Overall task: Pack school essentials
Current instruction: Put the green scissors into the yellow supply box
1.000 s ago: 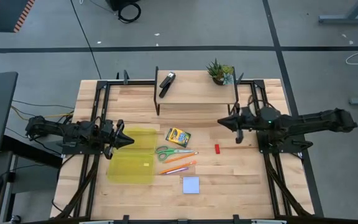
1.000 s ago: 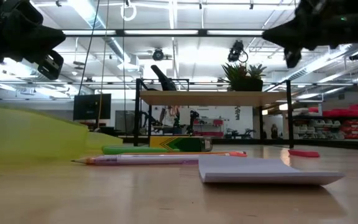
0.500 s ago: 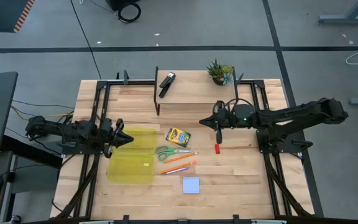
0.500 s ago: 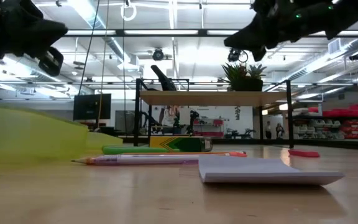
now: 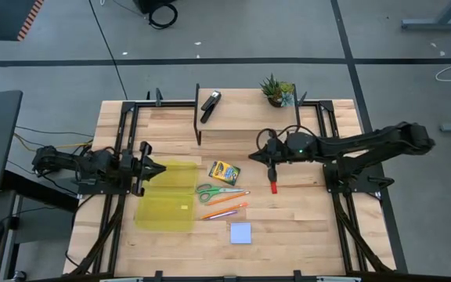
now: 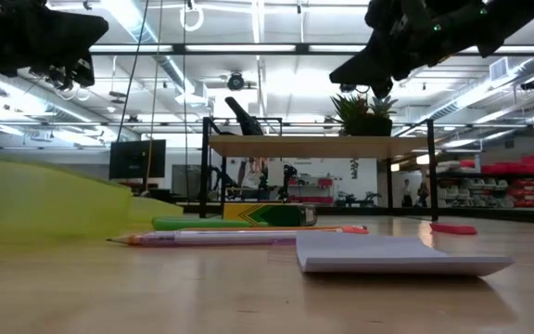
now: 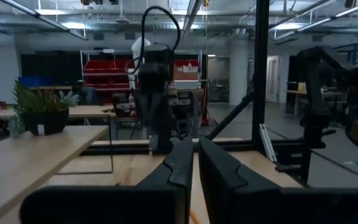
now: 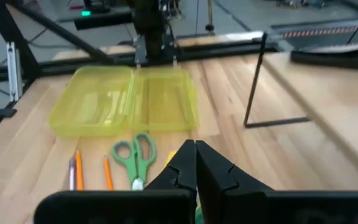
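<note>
In the high view an open yellow-green case [image 5: 167, 196] lies flat at the table's left. Right of it lie the crayon box [image 5: 225, 171], the green-handled scissors [image 5: 212, 192], the orange pencils [image 5: 225, 208], the red block [image 5: 273, 186] and the pale blue note pad [image 5: 240, 233]. My right gripper [image 5: 249, 157] is shut, held above the table just far-right of the crayon box; its wrist view [image 8: 195, 155] looks over the scissors [image 8: 138, 155] toward the case [image 8: 126, 102]. My left gripper [image 5: 163, 168] is shut [image 7: 195, 155], held over the case's far-left corner.
A raised wooden shelf [image 5: 245, 117] on thin black legs stands at the far middle, bearing a black stapler [image 5: 210, 104] and a small potted plant [image 5: 276, 90]. Black frame rails [image 5: 124, 149] run along both sides. Bare wood lies near the note pad and right of the red block.
My right gripper has swung toward the table's left, from above the red block's far side to a spot beside the crayon box, staying shut. My left gripper has turned about its wrist and risen a little. Nothing on the table has moved.
</note>
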Controlling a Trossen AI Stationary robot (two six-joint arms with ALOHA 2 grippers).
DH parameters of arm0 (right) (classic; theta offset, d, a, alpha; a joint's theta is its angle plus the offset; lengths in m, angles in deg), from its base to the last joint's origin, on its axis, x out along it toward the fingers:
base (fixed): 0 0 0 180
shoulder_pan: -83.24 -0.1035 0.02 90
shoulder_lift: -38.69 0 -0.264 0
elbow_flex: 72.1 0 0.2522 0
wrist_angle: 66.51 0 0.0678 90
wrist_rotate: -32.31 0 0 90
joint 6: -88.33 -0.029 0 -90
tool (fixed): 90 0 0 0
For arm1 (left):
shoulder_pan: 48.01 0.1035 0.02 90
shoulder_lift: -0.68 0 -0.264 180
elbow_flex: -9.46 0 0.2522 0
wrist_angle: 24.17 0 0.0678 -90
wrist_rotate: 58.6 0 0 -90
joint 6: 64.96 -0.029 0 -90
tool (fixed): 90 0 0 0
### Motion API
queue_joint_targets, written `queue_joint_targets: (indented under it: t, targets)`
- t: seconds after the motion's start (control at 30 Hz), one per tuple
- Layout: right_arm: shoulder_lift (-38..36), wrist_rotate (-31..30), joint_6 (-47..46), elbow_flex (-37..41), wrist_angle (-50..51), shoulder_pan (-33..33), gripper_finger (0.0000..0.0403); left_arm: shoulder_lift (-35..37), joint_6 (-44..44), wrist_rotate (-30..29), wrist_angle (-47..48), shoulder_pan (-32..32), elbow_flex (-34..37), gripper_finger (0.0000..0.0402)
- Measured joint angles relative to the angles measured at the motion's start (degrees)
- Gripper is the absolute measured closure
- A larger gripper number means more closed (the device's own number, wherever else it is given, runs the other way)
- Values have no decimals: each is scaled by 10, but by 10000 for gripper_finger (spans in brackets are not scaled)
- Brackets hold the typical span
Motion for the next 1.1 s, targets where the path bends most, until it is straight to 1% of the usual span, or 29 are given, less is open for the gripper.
queue_joint_targets:
  t: [0.2,0.37,0.43,0.5,0.6,0.73,0.83,0.93,1.0,1.1]
  targets:
    - [49,2,-27,-3,1,-15,395,0,-2,-5,-6,0,0,376]
    - [104,40,-38,-45,19,-37,395,0,-1,-21,-5,0,0,387]
    - [127,45,-32,-71,43,-51,395,0,13,-22,-5,0,0,388]
    - [151,34,-24,-100,76,-62,395,0,31,-21,-4,0,0,388]
    - [188,-10,-21,-144,122,-73,388,0,60,-22,5,0,0,383]
    - [228,-58,-22,-197,174,-80,345,0,37,-23,6,0,0,368]
    - [252,-61,-26,-226,186,-82,301,0,28,-41,9,0,0,350]
    - [272,-59,-26,-246,187,-88,264,0,28,-74,9,0,0,330]
    - [285,-62,-26,-255,190,-93,249,0,28,-88,10,0,0,318]
    - [304,-63,-23,-271,190,-96,241,0,28,-89,11,0,0,305]
